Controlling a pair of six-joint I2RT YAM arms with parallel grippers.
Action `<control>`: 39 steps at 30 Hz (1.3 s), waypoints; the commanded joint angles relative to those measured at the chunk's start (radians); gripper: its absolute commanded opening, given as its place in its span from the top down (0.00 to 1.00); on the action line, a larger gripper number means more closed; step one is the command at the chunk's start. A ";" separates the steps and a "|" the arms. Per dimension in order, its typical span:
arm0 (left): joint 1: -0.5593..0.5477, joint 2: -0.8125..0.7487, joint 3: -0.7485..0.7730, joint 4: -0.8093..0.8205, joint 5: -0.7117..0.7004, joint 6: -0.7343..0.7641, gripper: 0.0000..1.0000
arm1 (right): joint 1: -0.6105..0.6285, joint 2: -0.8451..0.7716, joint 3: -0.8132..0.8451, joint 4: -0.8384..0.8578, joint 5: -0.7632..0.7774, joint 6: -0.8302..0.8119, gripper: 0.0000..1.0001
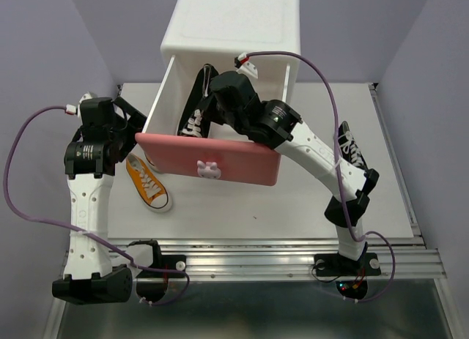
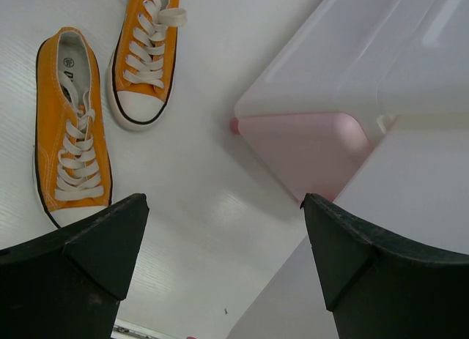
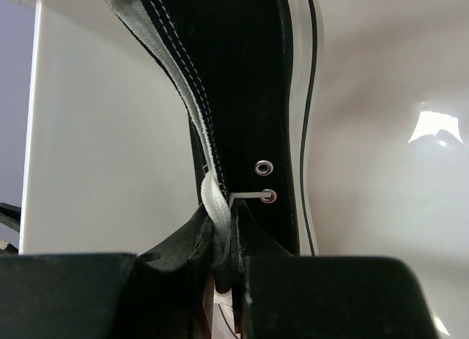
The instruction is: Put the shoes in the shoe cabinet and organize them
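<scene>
The white shoe cabinet (image 1: 242,24) stands at the back, its upper drawer pulled out with the darker pink front (image 1: 234,163) facing me. My right gripper (image 1: 214,103) reaches into that drawer, shut on the lace and upper edge of a black shoe (image 1: 195,113). In the right wrist view the gripper (image 3: 227,240) pinches this shoe (image 3: 245,75) over the white drawer floor (image 3: 110,134). The other black shoe (image 1: 350,145) lies on the table at the right. My left gripper (image 1: 138,123) is open and empty beside the cabinet's left side (image 2: 223,240). Two orange shoes (image 2: 72,127) (image 2: 146,53) lie below it; one shows in the top view (image 1: 149,184).
The open drawer overhangs the middle of the white table (image 1: 242,207). The cabinet's paler pink lower front (image 2: 308,152) and a pink foot (image 2: 234,124) show in the left wrist view. The right arm (image 1: 322,156) spans from the drawer to the near edge.
</scene>
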 commanded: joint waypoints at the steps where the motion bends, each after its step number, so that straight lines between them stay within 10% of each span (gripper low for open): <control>1: 0.005 -0.020 -0.014 0.031 -0.021 0.003 0.01 | -0.013 -0.004 0.048 0.100 -0.013 -0.026 0.99; 18: 0.005 -0.017 -0.019 0.037 -0.027 0.000 0.01 | -0.059 0.037 0.064 0.123 -0.109 -0.055 0.85; 34: 0.005 -0.020 -0.014 0.035 -0.023 0.009 0.01 | -0.079 0.016 0.050 0.146 -0.132 -0.066 0.50; 39: 0.007 -0.025 -0.015 0.035 -0.018 0.010 0.01 | -0.079 -0.040 0.004 0.223 -0.127 -0.125 0.21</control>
